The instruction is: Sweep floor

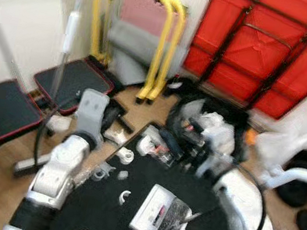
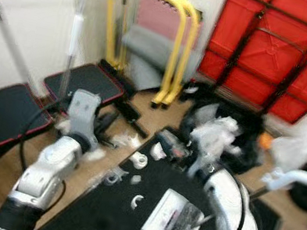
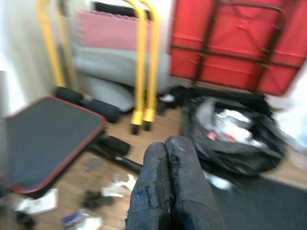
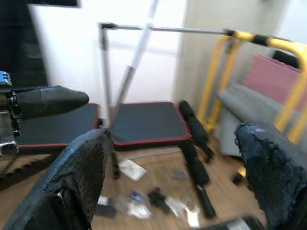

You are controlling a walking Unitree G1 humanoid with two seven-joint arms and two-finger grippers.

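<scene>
Scraps of white paper and small litter [image 1: 116, 135] lie on the wooden floor beside a black mat [image 1: 124, 216]; the same litter [image 3: 120, 184] shows in the left wrist view. A thin pole with a white grip [image 1: 69, 33] leans by the left wall. My left gripper [image 3: 166, 143] is raised over the floor with its fingers pressed together and nothing between them. My right gripper [image 4: 172, 134] is open and empty, its fingers wide apart above the floor litter [image 4: 139, 203]. Both silver arms reach forward in the blurred head views.
A white box [image 1: 161, 217] and white curved pieces [image 1: 125, 156] lie on the mat. A full black rubbish bag [image 3: 235, 132] sits ahead. Black red-trimmed benches [image 1: 73, 81], a yellow frame [image 1: 162, 45] and a red panel [image 1: 259, 44] line the walls.
</scene>
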